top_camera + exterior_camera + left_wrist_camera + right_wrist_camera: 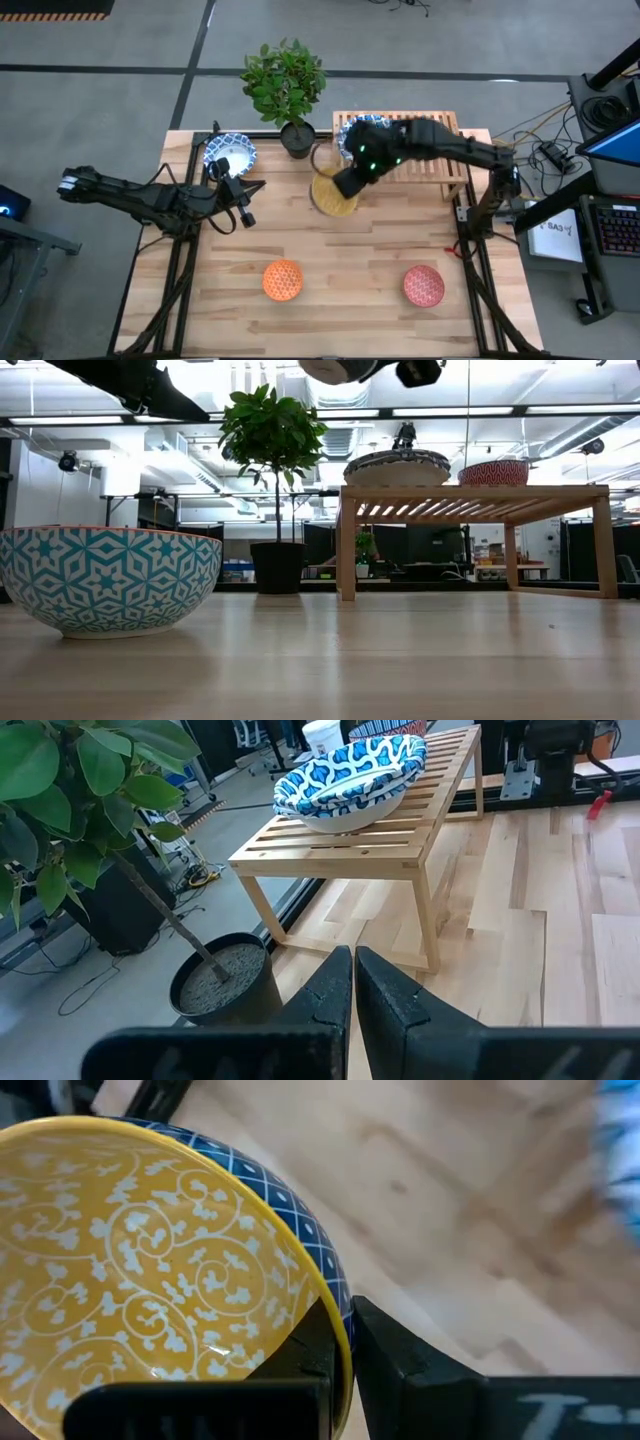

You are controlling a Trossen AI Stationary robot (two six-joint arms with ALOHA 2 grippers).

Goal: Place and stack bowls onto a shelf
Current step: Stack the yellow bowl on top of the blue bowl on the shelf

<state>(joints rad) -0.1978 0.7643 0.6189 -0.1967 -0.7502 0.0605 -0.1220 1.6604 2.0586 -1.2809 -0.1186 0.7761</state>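
Shelf (425, 150) serving as the landmark throughout. The right gripper (345, 186) is hanging in front of the shelf's plant-side end, its fingers pinching the rim of the yellow bowl (334, 195): one finger inside the wall, one outside, as the right wrist view is showing. The bowl is being carried mouth-up and clear of the table, its body lying toward the table centre from the fingers, so the shelf lies behind and slightly to the side. Its inside is showing yellow with white scrollwork; its outside is showing a blue lattice. Two bowls are already sitting on the shelf: a wide blue-and-white bowl (350, 782) at the plant-side end and a red patterned bowl (494, 472) beside it. The left gripper (246, 215) is waiting well away from the shelf, fingers pressed together on nothing.
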